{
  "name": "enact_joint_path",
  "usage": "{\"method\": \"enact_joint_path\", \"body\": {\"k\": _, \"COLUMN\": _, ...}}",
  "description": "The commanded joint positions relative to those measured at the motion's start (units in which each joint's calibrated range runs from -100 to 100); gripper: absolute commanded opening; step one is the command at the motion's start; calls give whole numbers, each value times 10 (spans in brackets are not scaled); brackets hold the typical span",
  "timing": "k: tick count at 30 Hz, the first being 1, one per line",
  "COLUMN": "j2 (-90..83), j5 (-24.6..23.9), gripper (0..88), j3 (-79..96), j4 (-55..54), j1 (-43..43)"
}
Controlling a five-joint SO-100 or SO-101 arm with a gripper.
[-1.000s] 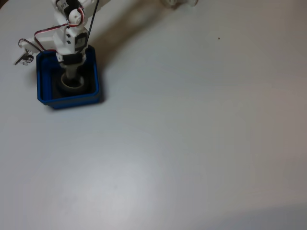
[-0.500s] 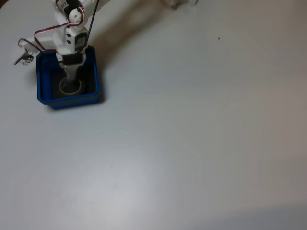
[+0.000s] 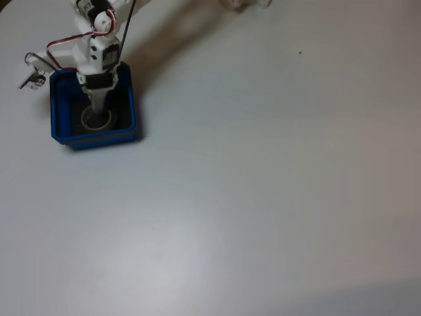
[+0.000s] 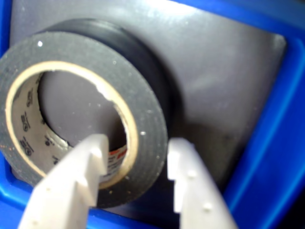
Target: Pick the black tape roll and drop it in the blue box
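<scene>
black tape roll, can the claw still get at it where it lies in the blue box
Probably yes: the claw already straddles the black tape roll's wall, one finger inside the core, and the blue box is open-topped.

The desk [image 3: 263,184] lies open across the fixed view's right and lower parts. Inside the blue box [image 3: 59,122], its walls hem the tool [image 4: 136,152], whose fingers straddle the black tape roll [image 4: 143,109] wall. Loose wires [image 3: 36,62] sit just beside the box's upper-left corner.

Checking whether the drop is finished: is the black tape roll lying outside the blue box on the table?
No. In the wrist view the black tape roll lies flat on the dark floor inside the blue box, with the gripper straddling its wall.
</scene>
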Motion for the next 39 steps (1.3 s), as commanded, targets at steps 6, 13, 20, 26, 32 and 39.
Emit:
{"method": "enact_joint_path", "body": {"k": 6, "j2": -19, "j5": 3, "gripper": 119, "j3": -40, "j4": -10, "j1": 5}}
{"method": "enact_joint_path", "body": {"k": 13, "j2": -46, "j5": 3, "gripper": 119, "j3": -45, "j4": -11, "j1": 0}}
{"method": "enact_joint_path", "body": {"k": 20, "j2": -84, "j5": 3, "gripper": 119, "j3": -46, "j4": -11, "j1": 0}}
{"method": "enact_joint_path", "body": {"k": 26, "j2": -124, "j5": 3, "gripper": 119, "j3": -46, "j4": -11, "j1": -8}}
{"method": "enact_joint_path", "body": {"k": 32, "j2": -159, "j5": 3, "gripper": 119, "j3": -46, "j4": -11, "j1": -38}}
{"method": "enact_joint_path", "body": {"k": 39, "j2": -203, "j5": 3, "gripper": 119, "j3": -46, "j4": -11, "j1": -110}}
